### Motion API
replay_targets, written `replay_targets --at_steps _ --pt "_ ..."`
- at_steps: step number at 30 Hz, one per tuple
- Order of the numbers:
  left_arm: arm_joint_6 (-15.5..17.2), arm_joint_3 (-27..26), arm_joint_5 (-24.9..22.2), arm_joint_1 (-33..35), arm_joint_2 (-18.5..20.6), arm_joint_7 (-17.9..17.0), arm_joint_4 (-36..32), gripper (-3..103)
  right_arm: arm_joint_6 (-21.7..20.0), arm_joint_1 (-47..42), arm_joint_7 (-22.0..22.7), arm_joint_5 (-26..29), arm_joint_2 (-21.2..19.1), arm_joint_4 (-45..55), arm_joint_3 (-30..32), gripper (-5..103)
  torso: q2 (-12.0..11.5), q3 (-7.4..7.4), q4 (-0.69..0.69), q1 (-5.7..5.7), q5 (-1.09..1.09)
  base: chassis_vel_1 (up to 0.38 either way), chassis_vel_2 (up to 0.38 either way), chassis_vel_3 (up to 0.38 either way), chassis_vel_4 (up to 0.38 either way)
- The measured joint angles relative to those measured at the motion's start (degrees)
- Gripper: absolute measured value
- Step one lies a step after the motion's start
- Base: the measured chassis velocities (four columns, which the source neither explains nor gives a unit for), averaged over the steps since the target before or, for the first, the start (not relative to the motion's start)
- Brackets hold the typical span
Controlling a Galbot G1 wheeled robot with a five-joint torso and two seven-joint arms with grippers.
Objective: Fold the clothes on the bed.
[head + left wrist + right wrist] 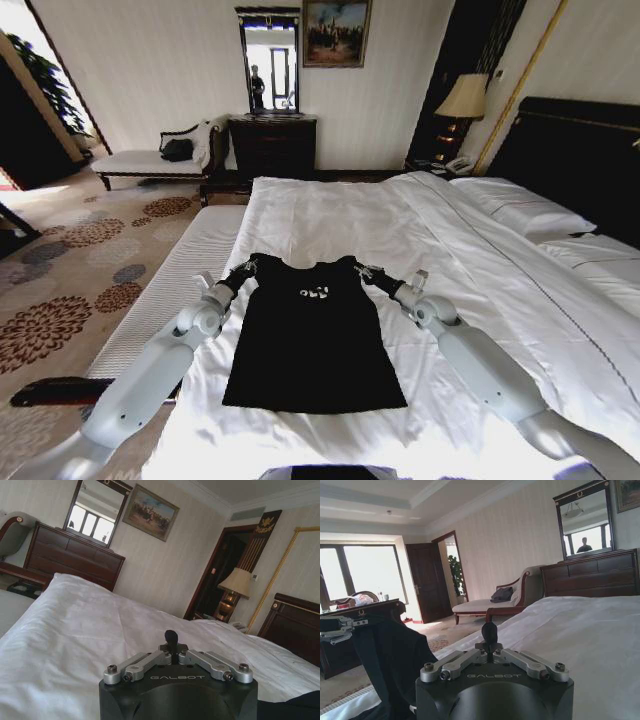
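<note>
While black T-shirt (315, 335) lies on bed (330, 215), left gripper (244, 268) and right gripper (363, 271) each pinch a shoulder, jaws narrow.

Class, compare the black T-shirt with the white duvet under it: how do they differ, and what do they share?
The T-shirt is black with white lettering; the duvet is plain white. The T-shirt covers a small patch; the duvet spreads far wider. The left pincer and right pincer sit at the T-shirt's shoulders; nothing grips the duvet. Both are soft fabric spread out.
</note>
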Motion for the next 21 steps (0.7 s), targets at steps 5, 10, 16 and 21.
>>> replay_targets --at_steps 5,10,16,21 --pt "-1.45 -0.25 0.65 2.70 1.32 -0.21 -2.42 1 0.52 -4.37 -0.34 0.00 -1.12 2.68 3.33 0 -0.01 0.00 0.02 0.00 0.01 0.000 0.000 0.000 0.000" --pt "-1.74 -0.90 1.77 5.67 2.07 -0.21 -4.95 1 0.69 -7.76 -0.37 0.06 -1.47 6.12 5.87 0 -0.01 0.01 0.02 0.01 0.02 0.000 0.000 0.000 0.000" --pt "-3.26 -2.05 3.26 9.44 3.15 0.12 -7.62 1 1.50 -14.01 -1.01 -1.19 -1.27 10.94 10.28 0 -0.01 0.00 0.01 0.00 0.00 0.000 0.000 0.000 0.000" --pt "-3.53 -2.38 4.13 10.98 4.21 0.48 -9.40 1 1.83 -17.59 -1.18 -2.68 -0.53 13.84 12.49 0 -0.01 0.00 0.02 0.00 0.01 0.000 0.000 0.000 0.000"
